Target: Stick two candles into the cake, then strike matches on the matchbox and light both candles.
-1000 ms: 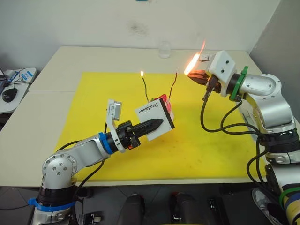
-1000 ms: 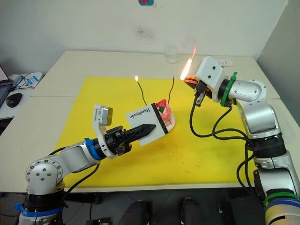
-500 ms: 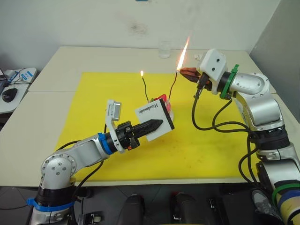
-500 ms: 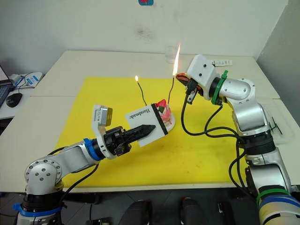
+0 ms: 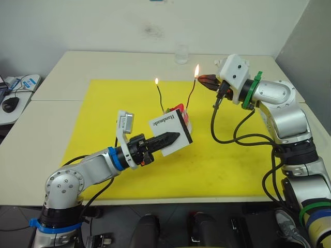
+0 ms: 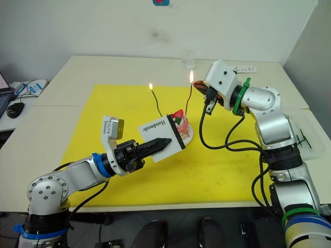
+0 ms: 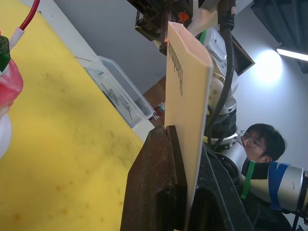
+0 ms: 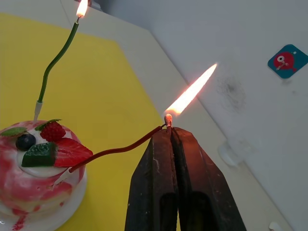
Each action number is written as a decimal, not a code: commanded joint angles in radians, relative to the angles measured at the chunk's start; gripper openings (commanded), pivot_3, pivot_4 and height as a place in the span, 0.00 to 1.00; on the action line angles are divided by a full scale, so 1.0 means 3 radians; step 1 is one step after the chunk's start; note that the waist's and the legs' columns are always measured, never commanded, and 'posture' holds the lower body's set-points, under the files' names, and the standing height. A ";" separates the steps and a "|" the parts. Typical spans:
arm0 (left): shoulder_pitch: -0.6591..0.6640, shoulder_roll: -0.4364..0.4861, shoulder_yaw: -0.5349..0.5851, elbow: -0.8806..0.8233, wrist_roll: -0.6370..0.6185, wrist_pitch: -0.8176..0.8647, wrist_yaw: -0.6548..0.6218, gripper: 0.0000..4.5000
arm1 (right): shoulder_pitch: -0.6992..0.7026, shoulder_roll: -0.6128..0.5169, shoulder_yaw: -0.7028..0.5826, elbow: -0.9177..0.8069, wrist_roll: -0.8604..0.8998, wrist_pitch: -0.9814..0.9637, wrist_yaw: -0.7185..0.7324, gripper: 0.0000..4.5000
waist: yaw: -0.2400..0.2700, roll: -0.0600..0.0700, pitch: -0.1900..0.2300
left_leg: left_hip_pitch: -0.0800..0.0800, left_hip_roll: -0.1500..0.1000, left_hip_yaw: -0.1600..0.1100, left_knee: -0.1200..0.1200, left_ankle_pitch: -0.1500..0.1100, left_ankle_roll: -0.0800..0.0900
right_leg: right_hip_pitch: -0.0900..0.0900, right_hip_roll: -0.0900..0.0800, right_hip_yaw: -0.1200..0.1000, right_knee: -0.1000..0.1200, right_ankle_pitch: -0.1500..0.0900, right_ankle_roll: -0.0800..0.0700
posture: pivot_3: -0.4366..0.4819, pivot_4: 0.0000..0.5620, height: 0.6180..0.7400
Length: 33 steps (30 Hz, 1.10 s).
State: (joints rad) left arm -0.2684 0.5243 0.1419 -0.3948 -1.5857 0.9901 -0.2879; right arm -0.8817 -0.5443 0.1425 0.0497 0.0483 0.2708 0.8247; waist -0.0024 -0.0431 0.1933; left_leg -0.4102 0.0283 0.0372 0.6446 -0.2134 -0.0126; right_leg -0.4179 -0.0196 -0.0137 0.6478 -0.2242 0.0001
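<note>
My left hand [image 5: 168, 138] pinches the matchbox [image 5: 171, 132] upright, just near of the cake [image 5: 181, 118]. The green candle [image 5: 160, 95] burns. My right hand [image 8: 169, 132], pressed together, pinches a burning match [image 8: 168, 119] at the red candle [image 8: 115, 150] tip.

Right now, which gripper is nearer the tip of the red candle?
Right. The right gripper holds a burning match at the red candle tip. The left gripper sits lower, in front of the cake, clamping the matchbox.
</note>
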 commanded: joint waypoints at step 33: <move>-0.0055 -0.0008 -0.0058 -0.0113 0.0004 -0.0089 0.0009 0.00 | -0.0053 -0.0051 -0.0078 -0.0015 -0.0084 -0.0061 -0.0013 0.01 | 0.0000 0.0000 0.0000 | -0.0015 0.0000 -0.0003 0.0001 0.0000 0.0000 | -0.0011 0.0000 -0.0002 0.0001 0.0001 0.0000 | 0.48 0.27 1.00</move>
State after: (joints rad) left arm -0.2693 0.5240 0.1212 -0.3953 -1.5828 0.9824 -0.2867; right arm -0.8816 -0.5438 0.1432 0.0703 0.0222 0.2678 0.8258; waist -0.0024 -0.0431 0.1933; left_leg -0.4147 0.0282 0.0364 0.6451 -0.2133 -0.0126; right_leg -0.4213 -0.0195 -0.0144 0.6480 -0.2239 0.0002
